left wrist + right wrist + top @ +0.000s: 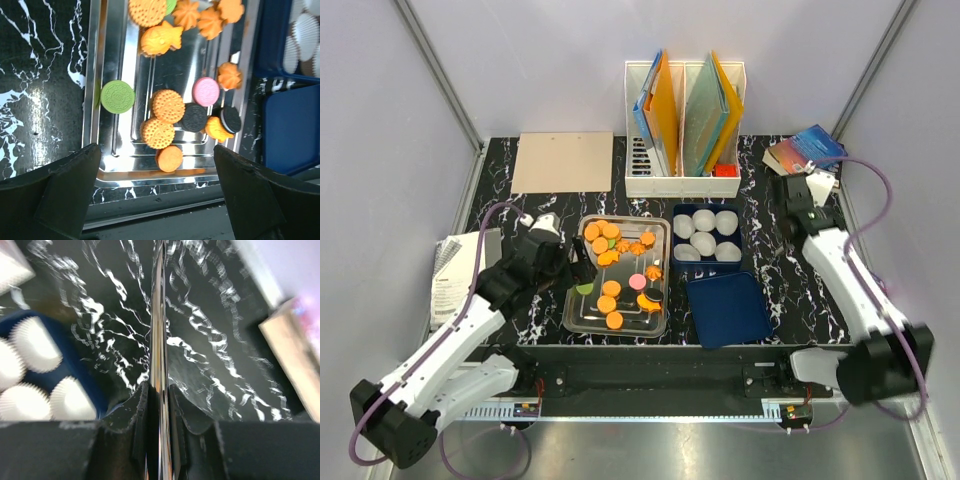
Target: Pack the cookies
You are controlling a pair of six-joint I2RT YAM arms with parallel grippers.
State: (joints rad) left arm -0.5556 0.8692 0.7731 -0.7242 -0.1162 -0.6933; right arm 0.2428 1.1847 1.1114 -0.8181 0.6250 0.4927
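The cookies (pixel 610 232) lie in a shiny metal tray (pixel 575 315): mostly orange, with green, pink and black ones. In the left wrist view I see a green cookie (pixel 117 96), a pink one (pixel 206 91), a black one (pixel 193 117) and an orange round one (pixel 169 158) on the tray (pixel 125 155). My left gripper (pixel 570 270) hangs over the tray's left side, and in its wrist view it (pixel 156 172) is open wide and empty. My right gripper (pixel 796 192) is at the far right, shut on a thin shiny metal strip (pixel 158 315).
A blue box (pixel 677 212) of white paper cups (pixel 35 345) stands right of the tray, its blue lid (pixel 728 308) in front of it. A white file holder (pixel 682 130), a cardboard sheet (pixel 563 160), a book (pixel 807 148) and papers (pixel 455 275) lie around.
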